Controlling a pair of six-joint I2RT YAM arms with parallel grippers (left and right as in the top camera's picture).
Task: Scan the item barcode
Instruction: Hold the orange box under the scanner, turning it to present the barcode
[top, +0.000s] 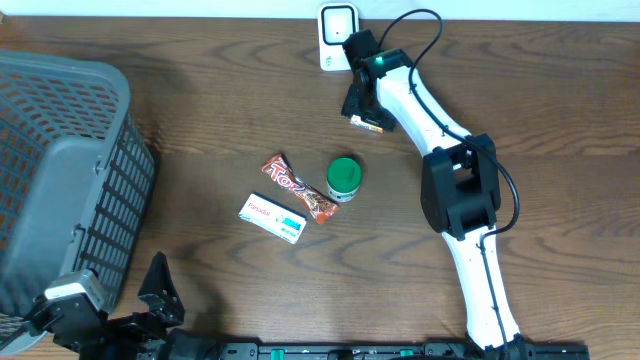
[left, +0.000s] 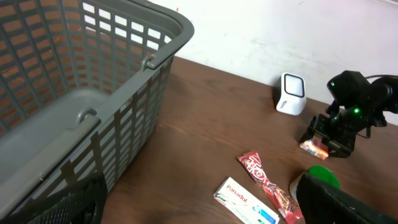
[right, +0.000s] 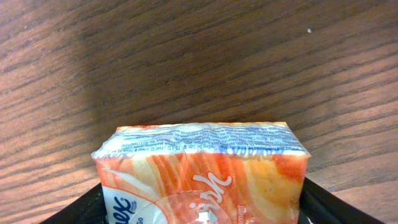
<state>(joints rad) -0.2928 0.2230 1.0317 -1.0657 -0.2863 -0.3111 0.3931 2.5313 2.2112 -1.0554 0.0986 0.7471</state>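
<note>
**Packet (right: 199, 180) near scanner (top: 337, 36), right gripper (top: 364, 116) around it**

At the left we see one grey basket (top: 60, 170). Below it the left gripper (top: 165, 292) is spread wide and empty. Mid-table lie one white box (top: 273, 218), one red bar (top: 298, 188) and one green-lidded jar (top: 344, 179). The single white scanner stands at the far edge. In front of it, slightly to the right, the one orange packet sits between the right gripper's fingers. Its long axis spans finger to finger, and its printed seam points away from the wrist. We cannot tell whether they pinch it.
</note>
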